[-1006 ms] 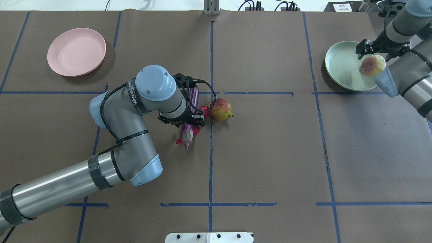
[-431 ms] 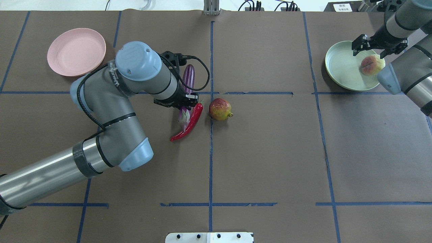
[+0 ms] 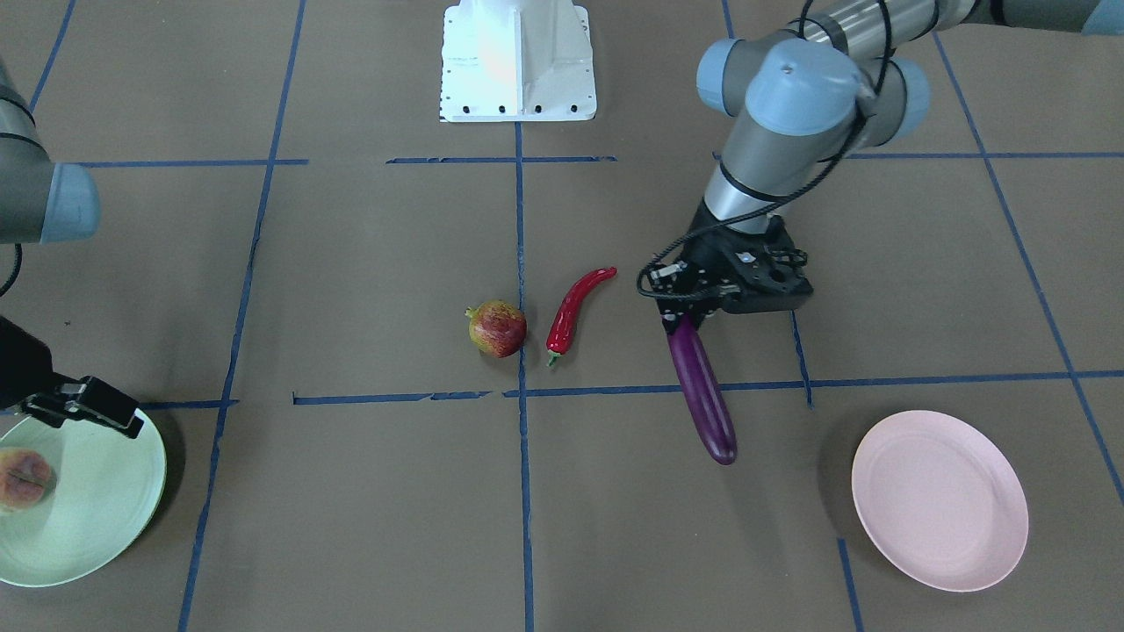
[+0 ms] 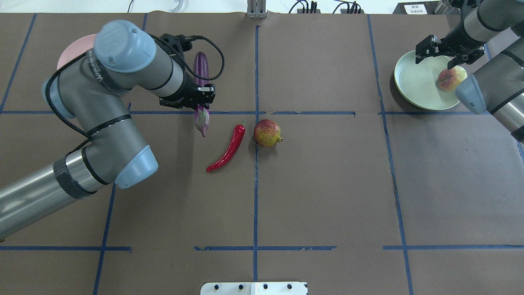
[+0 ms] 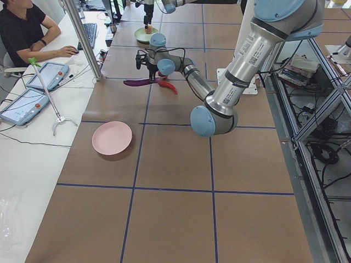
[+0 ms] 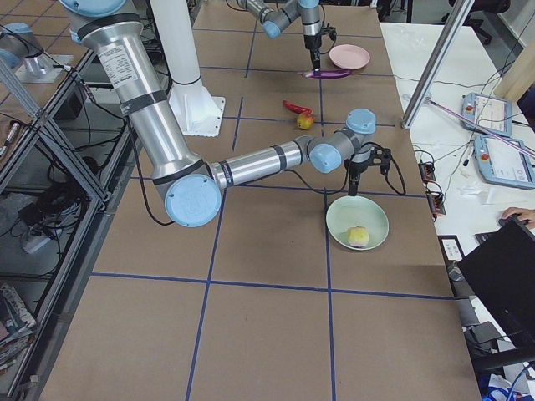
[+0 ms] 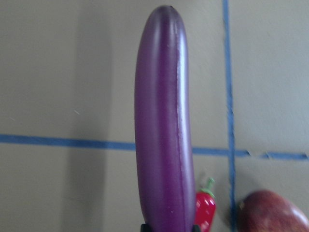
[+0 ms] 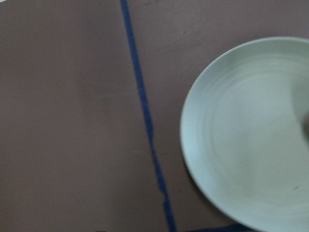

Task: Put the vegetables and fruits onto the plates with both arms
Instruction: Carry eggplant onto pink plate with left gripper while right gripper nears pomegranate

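My left gripper (image 4: 199, 96) is shut on the purple eggplant (image 4: 201, 67) near its cap and holds it level above the table, between the centre and the pink plate (image 3: 940, 500). The eggplant fills the left wrist view (image 7: 161, 125). The red chili (image 4: 229, 149) and the mottled red-yellow fruit (image 4: 267, 132) lie on the table near the centre line. The pinkish-yellow peach (image 4: 450, 78) sits in the mint green plate (image 4: 415, 84). My right gripper (image 4: 440, 53) is open and empty above that plate's far edge.
The left arm's elbow hides most of the pink plate (image 4: 67, 55) in the overhead view. Blue tape lines (image 4: 256, 184) grid the brown table cover. The white robot base (image 3: 516, 61) is at the near edge. An operator (image 5: 24, 33) sits beside the table's far-left side.
My left arm has lifted the eggplant off the chili and carried it toward the pink plate. The chili now lies uncovered. My right gripper has drawn back from the fruit in the green plate.
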Robot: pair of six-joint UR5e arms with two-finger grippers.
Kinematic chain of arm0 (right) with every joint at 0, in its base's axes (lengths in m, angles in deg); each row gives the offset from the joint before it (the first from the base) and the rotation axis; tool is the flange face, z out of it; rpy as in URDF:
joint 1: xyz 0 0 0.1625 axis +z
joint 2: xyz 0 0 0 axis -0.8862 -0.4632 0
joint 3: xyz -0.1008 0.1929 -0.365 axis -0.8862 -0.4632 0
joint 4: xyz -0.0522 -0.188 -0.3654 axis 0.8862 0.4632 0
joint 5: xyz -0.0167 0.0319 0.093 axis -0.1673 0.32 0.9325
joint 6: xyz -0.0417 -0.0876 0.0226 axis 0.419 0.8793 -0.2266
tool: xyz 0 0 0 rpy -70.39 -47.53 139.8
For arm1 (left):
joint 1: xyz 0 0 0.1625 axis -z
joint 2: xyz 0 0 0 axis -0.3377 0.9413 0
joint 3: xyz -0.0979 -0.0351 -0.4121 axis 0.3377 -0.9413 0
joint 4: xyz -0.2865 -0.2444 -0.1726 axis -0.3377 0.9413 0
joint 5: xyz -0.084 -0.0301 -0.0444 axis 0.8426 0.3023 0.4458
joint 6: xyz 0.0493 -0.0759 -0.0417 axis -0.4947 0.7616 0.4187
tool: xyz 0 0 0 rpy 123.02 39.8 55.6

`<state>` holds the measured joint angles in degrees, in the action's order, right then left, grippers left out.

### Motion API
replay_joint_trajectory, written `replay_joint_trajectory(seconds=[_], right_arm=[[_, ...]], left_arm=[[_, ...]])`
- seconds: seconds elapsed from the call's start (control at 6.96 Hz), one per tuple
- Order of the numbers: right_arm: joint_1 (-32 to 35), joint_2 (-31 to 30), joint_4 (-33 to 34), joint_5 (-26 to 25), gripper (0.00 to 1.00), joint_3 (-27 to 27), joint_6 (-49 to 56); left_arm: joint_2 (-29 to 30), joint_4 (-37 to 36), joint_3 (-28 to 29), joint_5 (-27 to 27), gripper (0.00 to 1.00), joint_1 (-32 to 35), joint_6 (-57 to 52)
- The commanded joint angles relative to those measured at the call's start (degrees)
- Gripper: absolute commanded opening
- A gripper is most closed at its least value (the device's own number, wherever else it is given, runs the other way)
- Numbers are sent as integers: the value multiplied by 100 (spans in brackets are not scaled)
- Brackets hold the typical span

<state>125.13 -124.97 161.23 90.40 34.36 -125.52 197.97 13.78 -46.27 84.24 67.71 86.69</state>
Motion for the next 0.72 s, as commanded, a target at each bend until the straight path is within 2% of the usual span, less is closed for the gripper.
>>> replay_joint_trajectory(seconds=[0.0,0.14,0.29,0.43,0.58], right_arm=[[-1063,309,-51,-206,100,729,-2273],[-1548,555,-51,-775,100,775,-2876],[-1866,714,-43,-1163,100,845,-3247],[-1912,760,-8,-1185,100,924,-3286],[-2035,873,-7,-1211,100,925,-3477]], left_arm=[[-356,3,525,20,0,824,-1361],[-383,46,1138,368,0,1149,-1866],[-366,656,1936,485,0,1300,-2123],[-313,1410,2797,486,6,1328,-2126],[-208,1731,3406,486,9,1337,-2126]])
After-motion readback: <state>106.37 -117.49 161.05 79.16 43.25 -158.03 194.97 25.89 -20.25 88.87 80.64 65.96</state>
